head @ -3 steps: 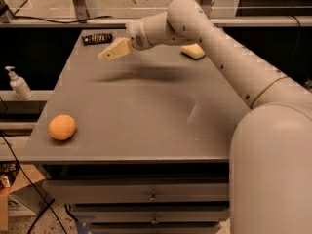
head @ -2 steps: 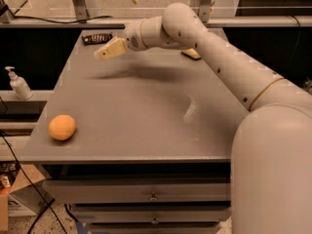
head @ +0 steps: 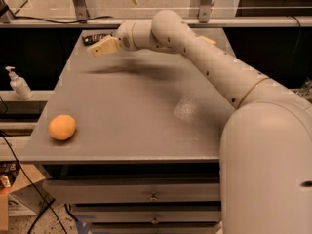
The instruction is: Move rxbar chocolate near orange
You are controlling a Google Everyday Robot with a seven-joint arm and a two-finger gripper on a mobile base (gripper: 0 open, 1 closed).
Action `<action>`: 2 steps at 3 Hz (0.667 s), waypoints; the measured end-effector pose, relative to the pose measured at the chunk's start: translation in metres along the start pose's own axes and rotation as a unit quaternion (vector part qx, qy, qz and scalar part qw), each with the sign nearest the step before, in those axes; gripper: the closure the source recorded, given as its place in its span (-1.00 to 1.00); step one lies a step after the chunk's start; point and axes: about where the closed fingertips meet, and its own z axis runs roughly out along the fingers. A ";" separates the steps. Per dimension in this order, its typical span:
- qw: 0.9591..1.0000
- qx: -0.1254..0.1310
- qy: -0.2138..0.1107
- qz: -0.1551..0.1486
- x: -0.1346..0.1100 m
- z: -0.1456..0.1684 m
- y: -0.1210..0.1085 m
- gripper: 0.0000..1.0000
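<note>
jaws: cannot tell if spread or pressed. gripper (head: 93, 49) has shifted left, now just beside rxbar chocolate (head: 94, 38) at far-left corner of table (head: 126, 106). bar not yet grasped; orange (head: 62, 127) well apart, near left.

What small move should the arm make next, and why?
Probably ease the gripper a little farther toward the far left corner and down over the black snack bar. The gripper hangs just beside the snack bar, which lies on the table, while the orange sits at the near left edge, so a pickup must come first.
</note>
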 end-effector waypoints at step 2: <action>1.000 0.005 -0.011 0.024 0.003 0.041 -0.015 -1.00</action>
